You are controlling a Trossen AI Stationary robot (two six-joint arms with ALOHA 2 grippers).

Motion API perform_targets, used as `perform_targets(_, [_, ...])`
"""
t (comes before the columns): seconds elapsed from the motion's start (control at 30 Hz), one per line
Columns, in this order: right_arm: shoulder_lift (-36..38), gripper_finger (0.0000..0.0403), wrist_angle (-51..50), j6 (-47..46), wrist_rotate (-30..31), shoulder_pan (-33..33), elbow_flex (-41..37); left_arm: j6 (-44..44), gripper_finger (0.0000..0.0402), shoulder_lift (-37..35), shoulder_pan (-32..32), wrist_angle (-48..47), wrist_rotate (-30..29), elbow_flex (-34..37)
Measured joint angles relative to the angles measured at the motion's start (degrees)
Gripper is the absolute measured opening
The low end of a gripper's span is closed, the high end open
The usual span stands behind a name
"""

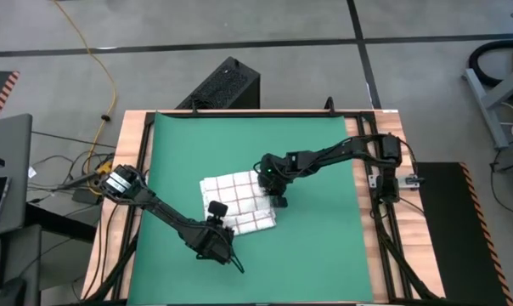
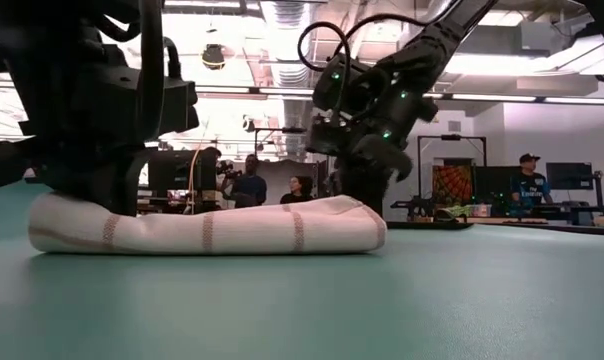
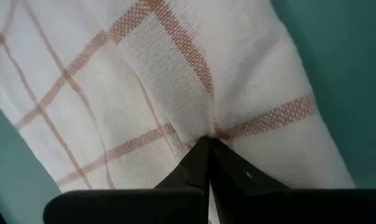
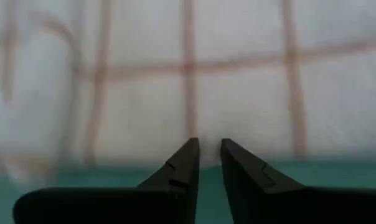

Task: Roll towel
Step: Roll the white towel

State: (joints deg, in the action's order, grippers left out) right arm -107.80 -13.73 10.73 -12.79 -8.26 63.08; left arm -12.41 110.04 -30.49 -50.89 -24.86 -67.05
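The white towel [image 1: 238, 202] with thin red-brown grid lines lies on the green mat [image 1: 316, 246] as a flattened, several-layered bundle; the low view [image 2: 207, 225] shows its rounded edge. My left gripper [image 1: 220, 218] is shut on the towel's near left part [image 3: 206, 138]. My right gripper [image 1: 279, 199] is at the towel's right edge. Its fingers are a narrow gap apart, and its tips [image 4: 210, 146] point at the cloth edge [image 4: 238, 134]. My left gripper pinches a pucker of the towel's top cloth [image 3: 203, 127] between its two shut fingers; folds run out from the fingertips. The fingers come slanting down from the table's near side. The towel rests on the mat. My right gripper: I cannot tell whether its fingertips touch the towel's edge.
The mat covers most of the wooden table [image 1: 138, 127], with bare mat on all sides of the towel. A black box [image 1: 222, 85] stands beyond the far edge. People [image 2: 252, 185] and equipment show in the room behind.
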Motion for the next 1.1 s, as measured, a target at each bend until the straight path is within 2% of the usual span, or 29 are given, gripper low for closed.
perform_targets(0.1, [4.32, 0.0084, -3.66, 0.87, 2.16, -1.88, -0.17, 2.0, 0.0, 0.0, -0.26, 0.07, -0.16, -0.02])
perform_targets(0.2, [8.81, 0.0082, -6.35, 1.54, 1.85, -3.62, 0.07, 4.15, 0.0, 0.0, -0.15, 0.31, -1.51, -0.02])
perform_targets(0.33, [13.64, 0.0082, -5.01, 2.13, -9.86, -3.35, -0.44, 4.68, 0.0, -0.04, 1.23, 0.91, -2.16, -0.02])
perform_targets(0.47, [19.21, 0.0074, 6.49, 0.27, -11.06, 0.77, -5.46, 4.89, 0.0, -0.04, 1.79, 1.8, -2.34, -0.02])
perform_targets(0.57, [20.98, 0.0061, 19.32, -5.16, -7.62, 5.02, -13.14, 5.33, 0.0, -0.06, 1.89, 2.88, -2.43, -0.02])
perform_targets(0.73, [20.84, 0.0041, 37.68, -10.2, 4.8, 11.98, -22.5, 6.81, 0.0, -0.13, 1.92, 6.61, -2.56, -0.04])
perform_targets(0.9, [17.75, 0.0022, 39.46, -10.27, 9.26, 15.71, -23.23, 7.69, 0.0, -0.21, 3.27, 8.55, -1.33, -0.15])
perform_targets(1.1, [12.28, 0.0016, 39.73, -10.2, 9.8, 15.11, -23.23, 8.74, 0.0, -0.26, 4.5, 8.52, -0.36, -0.2])
